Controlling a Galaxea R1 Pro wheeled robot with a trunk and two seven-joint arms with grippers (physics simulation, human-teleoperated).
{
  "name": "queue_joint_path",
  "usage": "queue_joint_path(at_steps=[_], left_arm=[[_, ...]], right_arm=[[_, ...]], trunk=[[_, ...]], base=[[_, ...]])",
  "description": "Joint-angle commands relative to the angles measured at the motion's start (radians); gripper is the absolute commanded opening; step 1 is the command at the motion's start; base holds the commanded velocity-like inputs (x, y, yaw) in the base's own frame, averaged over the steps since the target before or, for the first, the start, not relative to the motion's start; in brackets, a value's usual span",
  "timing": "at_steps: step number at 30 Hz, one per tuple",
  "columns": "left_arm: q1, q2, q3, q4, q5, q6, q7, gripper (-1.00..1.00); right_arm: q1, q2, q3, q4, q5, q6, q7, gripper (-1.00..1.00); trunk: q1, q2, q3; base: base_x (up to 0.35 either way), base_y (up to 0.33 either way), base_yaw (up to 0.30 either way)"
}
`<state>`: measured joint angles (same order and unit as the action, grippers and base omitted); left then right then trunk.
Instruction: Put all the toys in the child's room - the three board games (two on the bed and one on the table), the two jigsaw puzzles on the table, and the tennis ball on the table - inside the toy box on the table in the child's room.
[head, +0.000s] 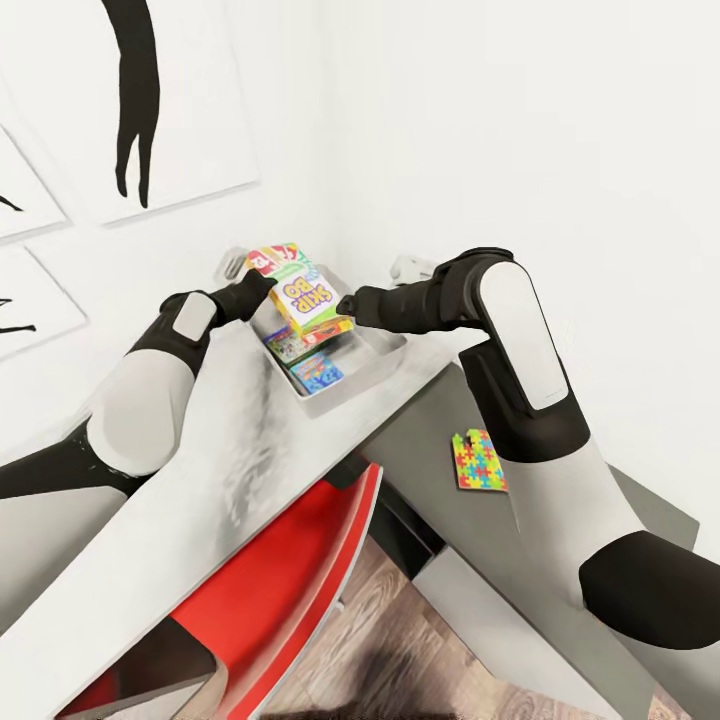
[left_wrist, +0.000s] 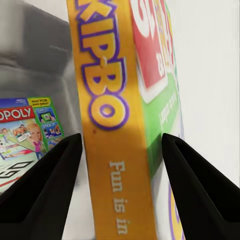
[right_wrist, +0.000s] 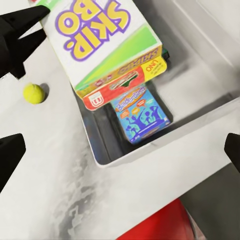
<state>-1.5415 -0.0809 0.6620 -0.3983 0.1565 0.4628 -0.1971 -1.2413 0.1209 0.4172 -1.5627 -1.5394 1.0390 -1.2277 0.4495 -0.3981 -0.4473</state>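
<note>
The table (head: 200, 480) is the biggest thing before me, a long pale grey mottled top running from 7 o'clock up toward the wall corner, with a lower dark grey cabinet top (head: 420, 440) joined on at 3 o'clock. A red chair (head: 290, 570) is tucked under the near edge.

At the far end, around 12 o'clock, sits the toy box (right_wrist: 165, 145), a shallow light grey bin with flared sides. My left gripper (head: 262, 283) holds a Skip-Bo game box (head: 300, 290) over it, tilted, white cover with purple and yellow lettering, green corner and orange edge; in the left wrist view my fingers (left_wrist: 50, 185) flank that orange edge (left_wrist: 110, 125). Inside the bin lie a red Uno box (right_wrist: 125, 82), a bright blue game box (right_wrist: 140, 112) and a Monopoly box (left_wrist: 25, 135).

My right gripper (head: 350, 303) hovers just beside the bin at 1 o'clock, jaws spread wide and holding nothing.

One jigsaw puzzle (head: 478, 460), a jagged panel of yellow, red, blue and green pieces, lies flat on the cabinet top at 4 o'clock.

The tennis ball (right_wrist: 34, 93), small and yellow-green, rests on the table just beside the bin.
</note>
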Motion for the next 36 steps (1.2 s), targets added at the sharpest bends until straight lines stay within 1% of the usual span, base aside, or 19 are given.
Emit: queue_joint_path(at_steps=[1, 18, 22, 25, 29, 31, 36], left_arm=[[-0.005, -0.001, 0.006, -0.002, 0.003, 0.012, 0.001, -1.00], [-0.011, -0.006, 0.004, 0.000, -0.004, 0.006, 0.002, -1.00], [-0.011, -0.006, 0.003, 0.001, -0.005, 0.005, 0.002, -1.00], [-0.011, -0.007, 0.002, 0.001, -0.005, 0.005, 0.002, -1.00], [-0.011, -0.007, 0.002, 0.001, -0.005, 0.005, 0.002, -1.00], [-0.011, -0.007, 0.002, 0.001, -0.005, 0.004, 0.002, -1.00], [-0.011, -0.006, 0.002, 0.000, -0.005, 0.004, 0.002, -1.00]], right_arm=[[-0.001, 0.001, 0.000, 0.000, -0.008, 0.008, -0.010, 1.00], [-0.001, 0.002, -0.002, -0.002, -0.008, 0.008, -0.010, 1.00], [-0.020, 0.005, -0.008, -0.017, -0.011, 0.008, -0.011, 1.00], [-0.050, 0.002, -0.042, -0.019, -0.016, 0.008, -0.012, 1.00], [-0.086, 0.000, -0.072, -0.020, -0.018, 0.008, -0.012, 1.00], [-0.110, -0.001, -0.081, -0.020, -0.019, 0.006, -0.012, 1.00], [-0.122, -0.002, -0.085, -0.020, -0.020, 0.004, -0.012, 1.00]], trunk=[[0.000, -0.002, -0.003], [0.000, -0.002, -0.031], [0.000, -0.002, -0.038], [0.000, -0.002, -0.043], [0.000, -0.002, -0.050], [0.000, -0.002, -0.053], [0.000, -0.002, -0.061]], base=[[0.000, 0.000, 0.000], [0.000, 0.000, 0.000], [0.000, 0.000, 0.000], [0.000, 0.000, 0.000], [0.000, 0.000, 0.000], [0.000, 0.000, 0.000], [0.000, 0.000, 0.000]])
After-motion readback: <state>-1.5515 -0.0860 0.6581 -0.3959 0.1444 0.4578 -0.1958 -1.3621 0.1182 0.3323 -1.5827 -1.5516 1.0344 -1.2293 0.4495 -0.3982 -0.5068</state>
